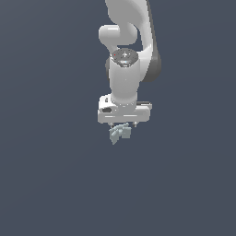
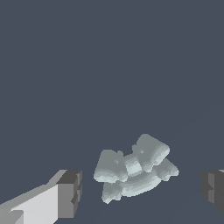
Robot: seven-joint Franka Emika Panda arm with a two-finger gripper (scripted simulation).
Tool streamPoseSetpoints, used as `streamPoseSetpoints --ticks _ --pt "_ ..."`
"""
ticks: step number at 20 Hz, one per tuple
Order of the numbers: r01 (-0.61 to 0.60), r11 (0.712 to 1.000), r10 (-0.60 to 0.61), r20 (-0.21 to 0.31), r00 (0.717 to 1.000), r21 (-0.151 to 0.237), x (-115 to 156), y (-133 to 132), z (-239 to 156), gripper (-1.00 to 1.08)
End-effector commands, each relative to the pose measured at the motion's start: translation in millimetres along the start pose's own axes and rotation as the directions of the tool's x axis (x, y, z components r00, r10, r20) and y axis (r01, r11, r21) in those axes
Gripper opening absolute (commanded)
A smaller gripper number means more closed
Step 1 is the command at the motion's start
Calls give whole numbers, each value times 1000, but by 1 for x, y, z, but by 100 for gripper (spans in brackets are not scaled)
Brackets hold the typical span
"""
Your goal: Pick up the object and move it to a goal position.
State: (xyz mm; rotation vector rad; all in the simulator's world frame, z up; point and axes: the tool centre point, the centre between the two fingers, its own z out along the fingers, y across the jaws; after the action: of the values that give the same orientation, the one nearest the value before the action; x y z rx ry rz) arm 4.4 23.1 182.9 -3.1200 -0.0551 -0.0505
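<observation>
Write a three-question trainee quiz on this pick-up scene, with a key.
1. True or false: the fingers are already shut on the grey-green object.
2. In the wrist view, where does the object lie? A) between the two fingers B) outside both fingers C) out of sight
3. Fill in: in the exterior view, the object shows just ____ the gripper.

Key
1. False: both fingers stand apart from the object, with gaps on each side.
2. A
3. below
</observation>
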Motion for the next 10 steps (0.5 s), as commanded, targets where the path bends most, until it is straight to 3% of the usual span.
streamPoseSetpoints --ticks 1,10 --pt "0 1000 0 0 1000 0 0 0 0 108" --pt "-7 1000 7 4 1000 1 2 5 -4 108"
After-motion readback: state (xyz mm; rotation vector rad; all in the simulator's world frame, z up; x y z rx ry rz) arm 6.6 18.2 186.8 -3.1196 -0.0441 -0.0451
